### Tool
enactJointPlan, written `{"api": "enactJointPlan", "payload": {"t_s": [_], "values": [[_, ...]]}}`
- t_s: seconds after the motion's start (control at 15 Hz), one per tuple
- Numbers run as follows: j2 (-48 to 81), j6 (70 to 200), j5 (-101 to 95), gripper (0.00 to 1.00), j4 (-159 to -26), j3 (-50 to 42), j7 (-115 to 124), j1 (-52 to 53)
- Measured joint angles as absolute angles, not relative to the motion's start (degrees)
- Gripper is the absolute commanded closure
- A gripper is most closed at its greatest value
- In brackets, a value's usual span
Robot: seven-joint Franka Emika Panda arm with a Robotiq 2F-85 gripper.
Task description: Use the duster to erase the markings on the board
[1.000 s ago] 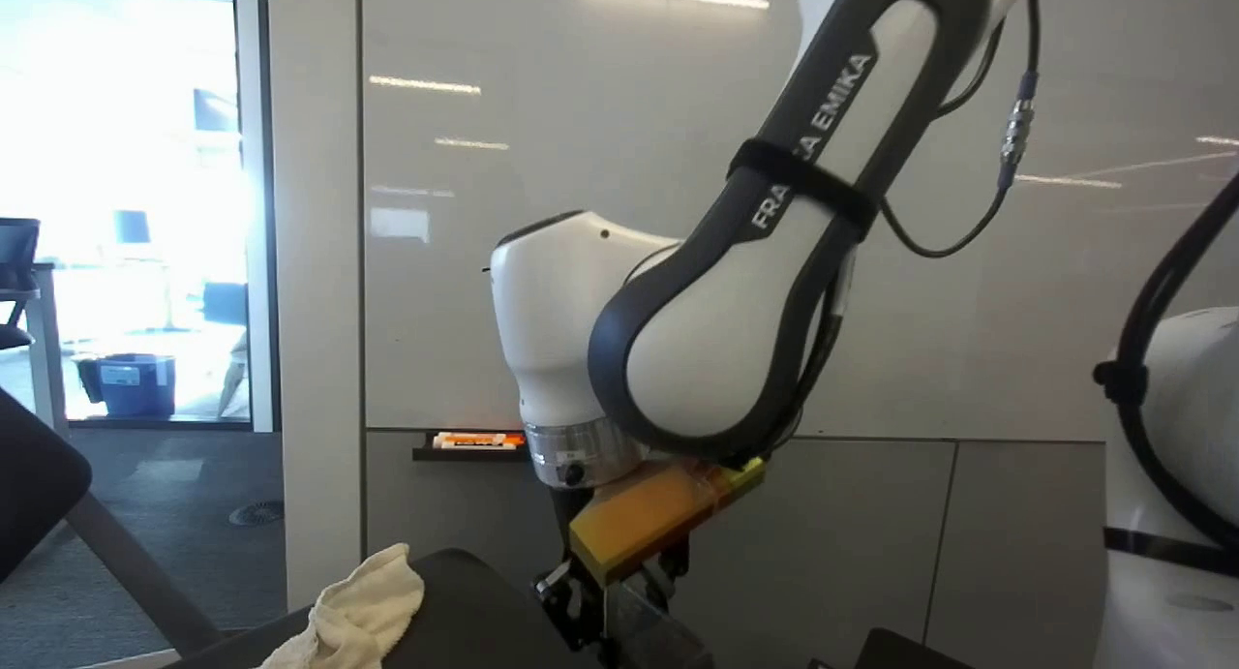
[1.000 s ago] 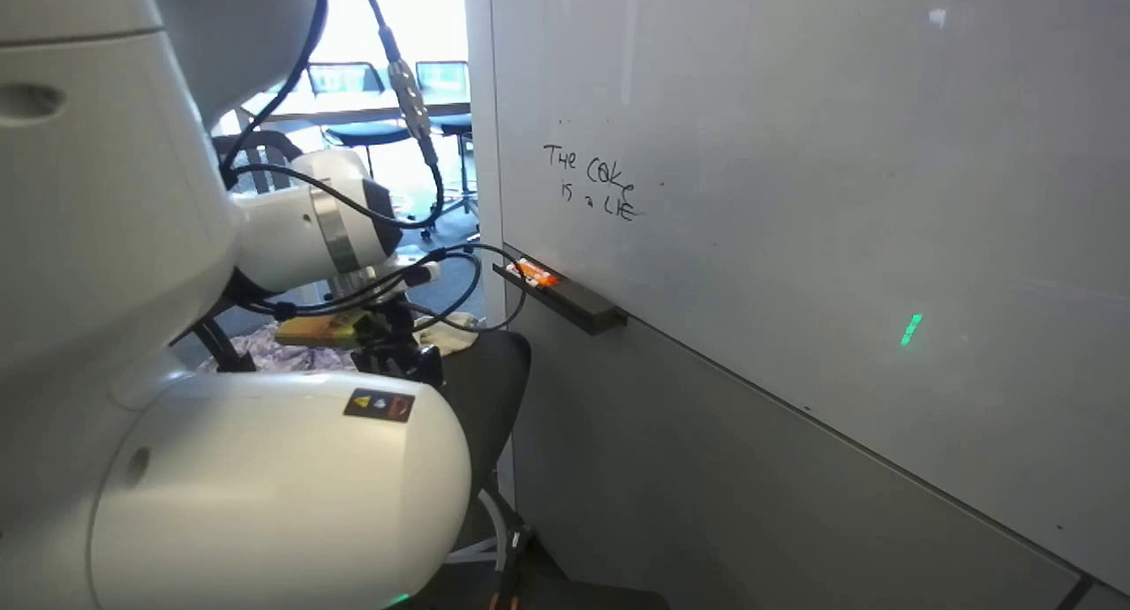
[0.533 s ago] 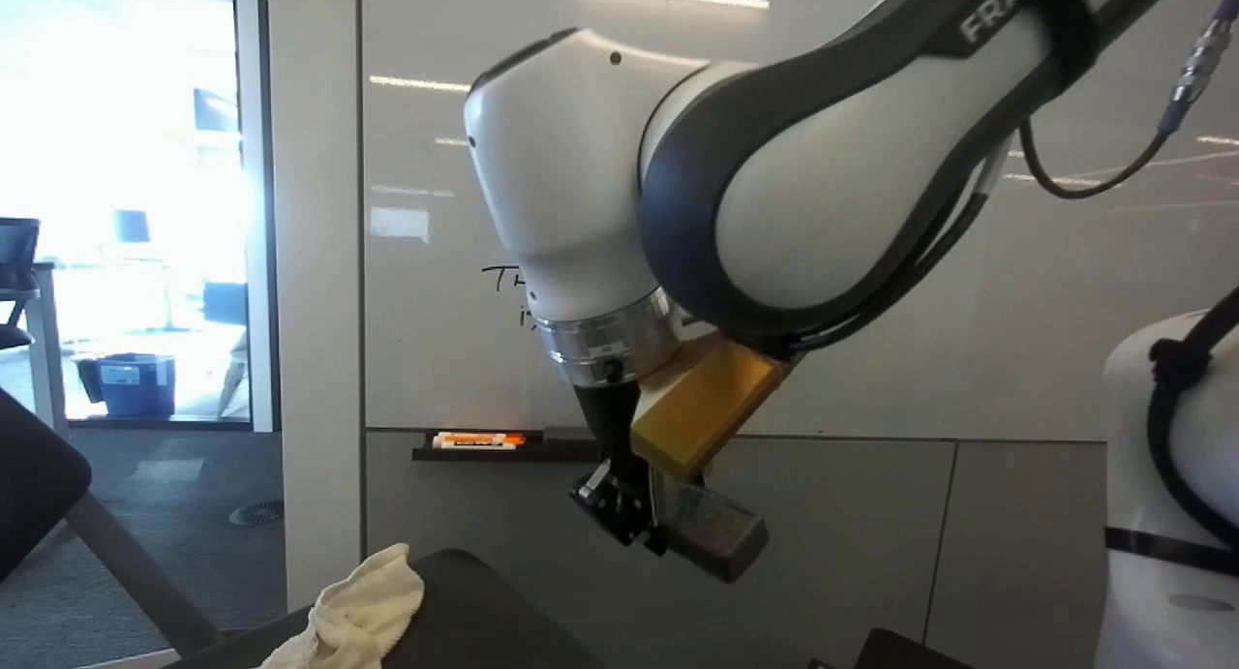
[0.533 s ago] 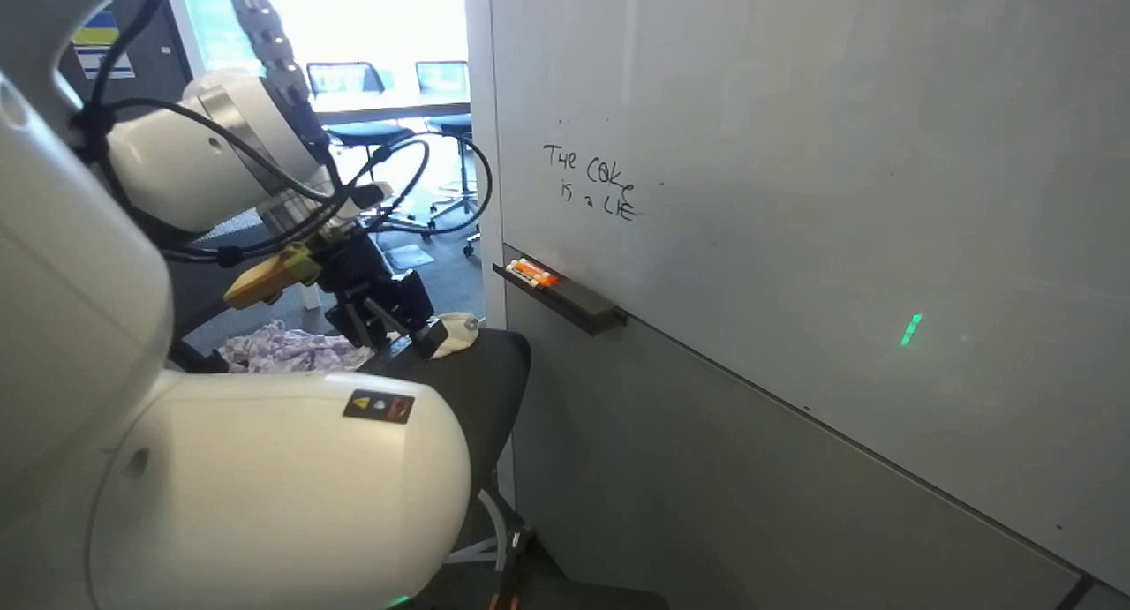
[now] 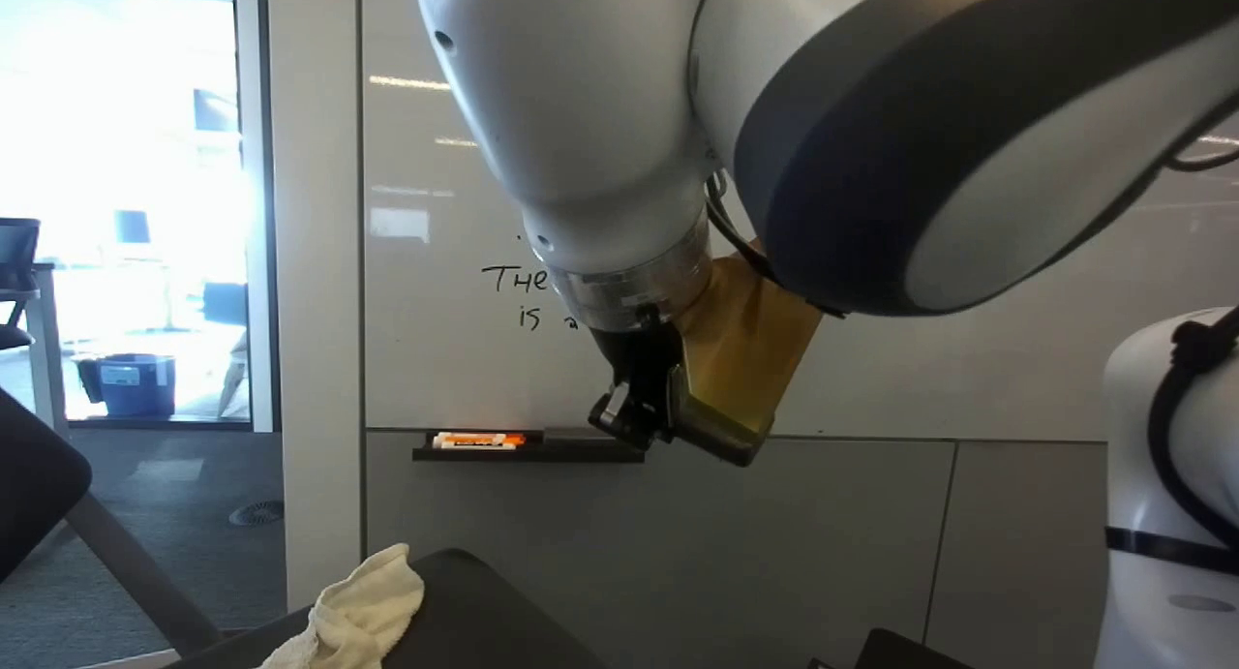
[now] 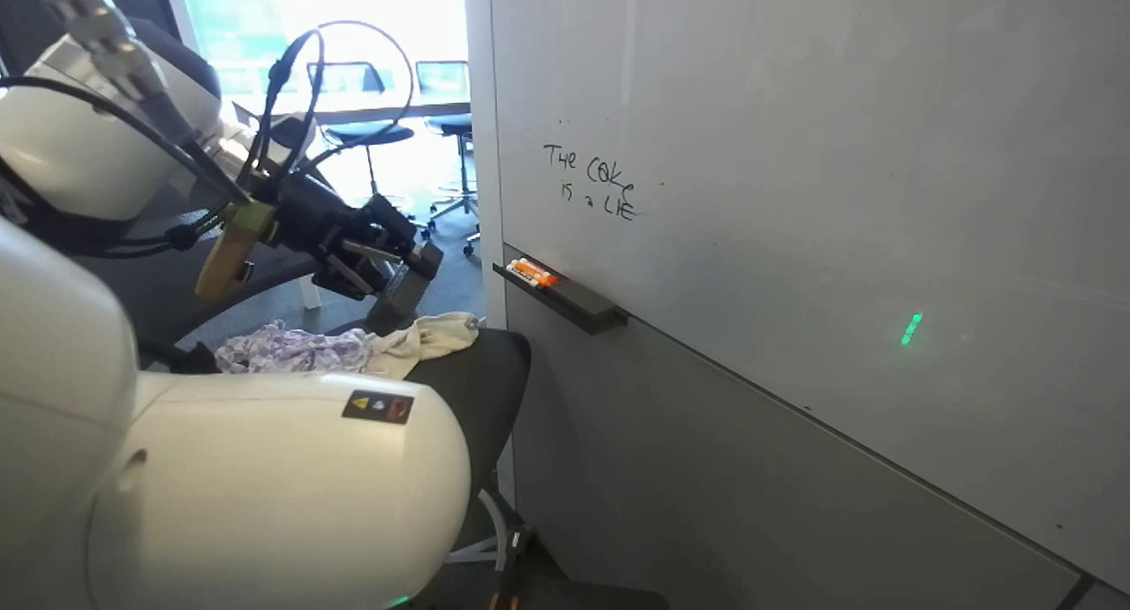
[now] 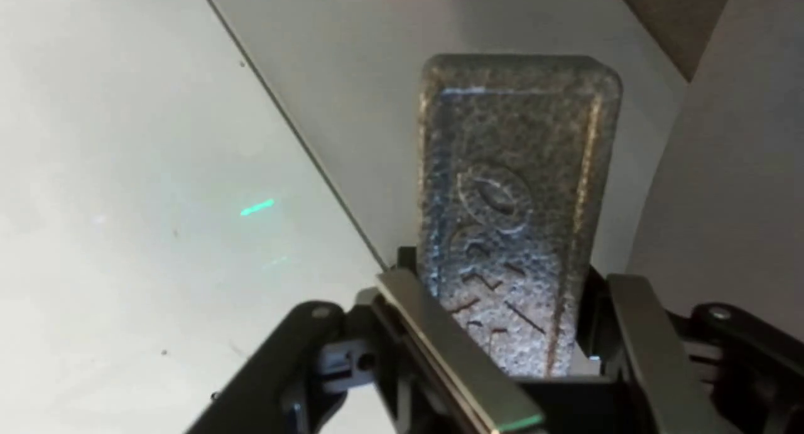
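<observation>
Duster (image 7: pixel 515 201) clamped in hand (image 7: pixel 500 280), apart from board (image 6: pixel 812 186).

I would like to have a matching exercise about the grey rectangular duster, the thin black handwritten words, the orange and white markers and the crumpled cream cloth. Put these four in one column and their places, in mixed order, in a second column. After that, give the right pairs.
Column one
1. The grey rectangular duster
2. The thin black handwritten words
3. The orange and white markers
4. The crumpled cream cloth

Column two
A. On the narrow dark ledge
B. On the dark, round-edged surface
C. Held in the black gripper
D. On the glossy white board

Right pairs: 1-C; 2-D; 3-A; 4-B.
</observation>
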State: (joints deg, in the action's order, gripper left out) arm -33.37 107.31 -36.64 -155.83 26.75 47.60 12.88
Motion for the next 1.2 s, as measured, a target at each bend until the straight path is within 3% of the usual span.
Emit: {"api": "enactJointPlan", "payload": {"t_s": [0.73,1.2], "values": [[-26.03,106.99,-79.61,0.69,-157.72,28.08,66.90,9.05],[-20.33,109.80,-102.74,0.69,-157.96,11.11,74.11,8.36]]}}
